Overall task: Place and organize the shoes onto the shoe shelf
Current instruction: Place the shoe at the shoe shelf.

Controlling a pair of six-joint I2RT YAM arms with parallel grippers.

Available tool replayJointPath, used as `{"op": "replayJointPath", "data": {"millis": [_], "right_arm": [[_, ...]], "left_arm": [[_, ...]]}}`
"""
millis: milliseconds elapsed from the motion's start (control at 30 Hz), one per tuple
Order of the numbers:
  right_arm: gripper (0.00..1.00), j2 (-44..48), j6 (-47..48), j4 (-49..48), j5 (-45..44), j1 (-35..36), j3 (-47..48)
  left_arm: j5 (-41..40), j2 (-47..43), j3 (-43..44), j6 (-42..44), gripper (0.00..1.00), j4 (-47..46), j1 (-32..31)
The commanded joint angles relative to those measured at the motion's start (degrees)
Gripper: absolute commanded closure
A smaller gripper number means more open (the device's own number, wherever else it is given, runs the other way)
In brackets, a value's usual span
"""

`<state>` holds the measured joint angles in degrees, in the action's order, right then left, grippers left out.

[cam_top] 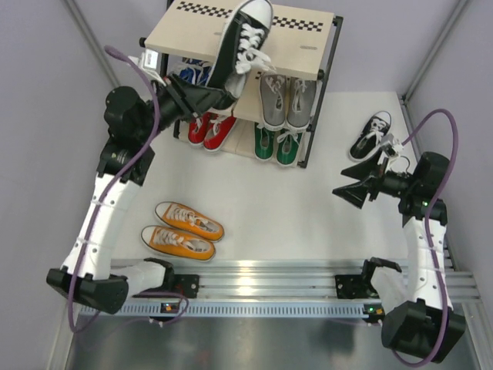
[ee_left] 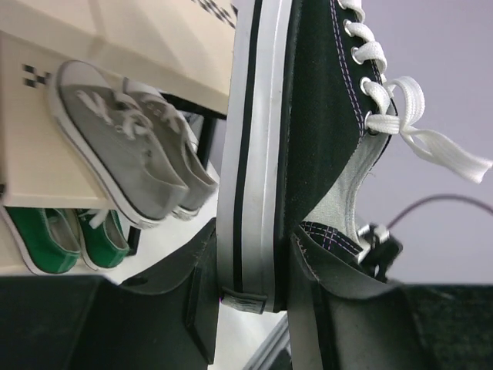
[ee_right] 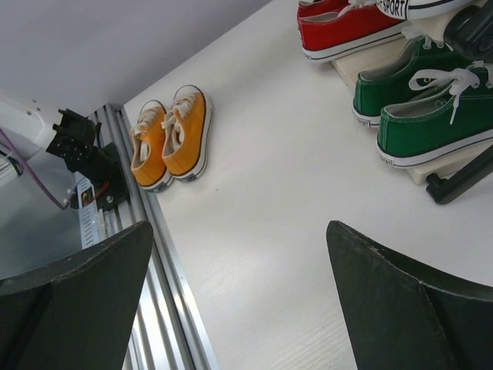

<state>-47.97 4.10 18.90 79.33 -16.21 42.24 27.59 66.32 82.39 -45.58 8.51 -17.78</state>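
Presently the left gripper (cam_top: 218, 91) is clenched on the heel of a black shoe (cam_top: 245, 35). The shoe's long axis runs across the way the jaws point, toe at the far end, over the top panel of the shelf (cam_top: 177, 35). Further right, the right gripper (cam_top: 350, 193) stands released and empty. The second black shoe (cam_top: 371, 135) lies on the table (cam_top: 308, 223) off to the side of those jaws, nearer that arm.

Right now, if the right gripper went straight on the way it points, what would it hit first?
Likely bare table, in the gap between the orange pair and green pair; depth unclear.
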Motion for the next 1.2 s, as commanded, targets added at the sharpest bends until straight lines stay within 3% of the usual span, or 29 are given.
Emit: {"op": "replayJointPath", "data": {"millis": [0,133,333,533,933,1167], "right_arm": [[0.05,1.0,1.4,-1.7,0.6,-0.7,-0.7],[0.05,0.9,1.2,-1.7,0.4,-0.7,-0.8],[0.05,0.9,1.2,-1.7,0.3,-0.7,-0.9],[0.05,1.0,1.1,-1.6,0.3,-0.6,-0.8],[0.06,0.6,0.9,-1.7,-0.1,-0.3,-1.0],[0.05,0.7,1.0,-1.6,-0.2,-0.2,-0.9]], "left_arm": [[2.9,2.2,5.5,-12.3,1.0,-11.2,8.0],[4.6,8.3,10.3,-18.7,1.0,-11.2,17.0],[8.9,17.4,17.5,-29.6,1.0,-14.4,23.0],[10.3,23.2,25.8,-29.8,1.0,-9.1,24.7],[12.1,30.3,33.5,-30.3,1.0,-0.1,25.3],[10.7,32.0,35.1,-28.8,0.73,4.4,25.8]]}}
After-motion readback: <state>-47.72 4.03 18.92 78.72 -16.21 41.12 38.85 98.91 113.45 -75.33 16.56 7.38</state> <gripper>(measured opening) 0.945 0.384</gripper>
